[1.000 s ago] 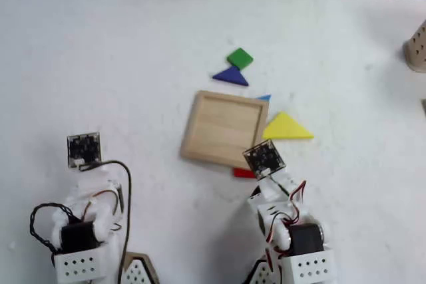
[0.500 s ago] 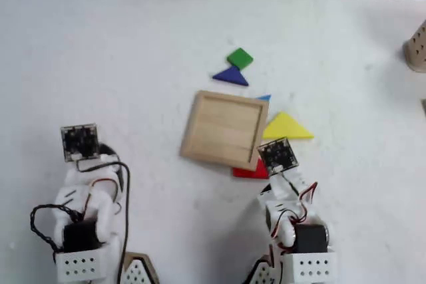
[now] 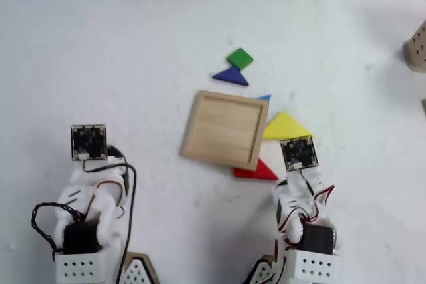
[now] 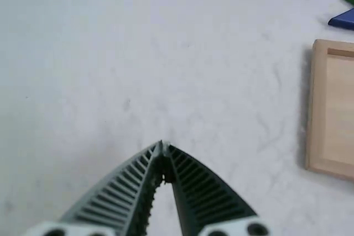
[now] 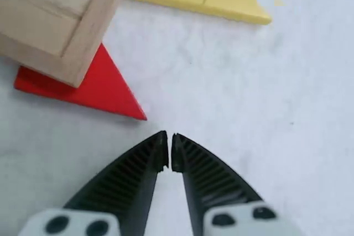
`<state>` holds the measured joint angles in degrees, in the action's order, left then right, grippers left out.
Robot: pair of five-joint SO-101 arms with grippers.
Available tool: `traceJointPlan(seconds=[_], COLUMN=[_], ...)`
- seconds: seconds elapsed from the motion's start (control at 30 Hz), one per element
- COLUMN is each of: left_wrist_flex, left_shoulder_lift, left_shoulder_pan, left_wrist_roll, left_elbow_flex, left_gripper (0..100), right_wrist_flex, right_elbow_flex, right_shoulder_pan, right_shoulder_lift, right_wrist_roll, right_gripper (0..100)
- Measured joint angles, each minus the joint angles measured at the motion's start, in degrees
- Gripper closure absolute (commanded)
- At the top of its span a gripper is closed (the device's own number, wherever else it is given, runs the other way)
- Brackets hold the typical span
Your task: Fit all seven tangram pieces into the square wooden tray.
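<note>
While the left arm [image 3: 83, 231] sits folded in the lower left of the high view, the left gripper [image 4: 163, 148] hangs over bare white table [image 3: 133, 51], its two ribbed fingers pressed together at the tips with nothing between them. To the right of it, near the middle of the high view, lies the square wooden tray [image 3: 225, 128], turned a little off square to the table edges, its floor bare wood with no piece inside. Above the tray, toward the upper middle of the frame, the blue triangle [image 3: 231, 76] lies flat on the table, and the green square [image 3: 239, 58] sits just beside it, standing on one corner like a diamond; both are apart from the tray. At the tray's upper right corner a light-blue piece [image 3: 264, 98] peeks out, too little of it showing to tell its shape. At the tray's lower right corner the red triangle [image 3: 256, 171] lies partly under the wooden rim, its sharp point sticking out to the right. The yellow triangle [image 3: 285, 126] lies flat against the tray's right side, just above the red one. The right arm [image 3: 303, 231] stands in the lower right of centre, and the right gripper [image 5: 168, 139] is over bare table just beside the red triangle's point, its dark fingers closed to a hairline with nothing held. At the far right edge of the high view stands a perforated wooden block [image 3: 416, 48], well apart from the pieces.
</note>
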<state>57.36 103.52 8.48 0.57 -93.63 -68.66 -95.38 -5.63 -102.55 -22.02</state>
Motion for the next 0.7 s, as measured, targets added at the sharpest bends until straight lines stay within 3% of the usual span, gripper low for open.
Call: traceJointPlan(seconds=[0.13, 0.27, 0.47, 0.7], left_wrist_flex=[0.0, 0.0, 0.0, 2.0], left_shoulder_lift=[0.0, 0.1, 0.2, 0.1], left_shoulder_pan=[0.0, -0.9, -1.0, -1.5], left_wrist_roll=[0.0, 0.0, -2.0, -2.0], left_elbow_flex=[-2.4, -3.4, -3.0, 3.5], left_gripper=[95, 81, 95, 95], right_wrist_flex=[3.1, 3.6, 3.6, 3.6], right_elbow_flex=[0.0, -0.5, -0.8, -0.8], right_shoulder_pan=[0.0, 2.3, 3.5, 3.5], right_shoulder_lift=[0.0, 0.0, 0.0, 0.0], right_wrist_roll=[0.0, 0.0, 0.0, 0.0], right_gripper=[97.8, 97.8, 97.8, 97.8])
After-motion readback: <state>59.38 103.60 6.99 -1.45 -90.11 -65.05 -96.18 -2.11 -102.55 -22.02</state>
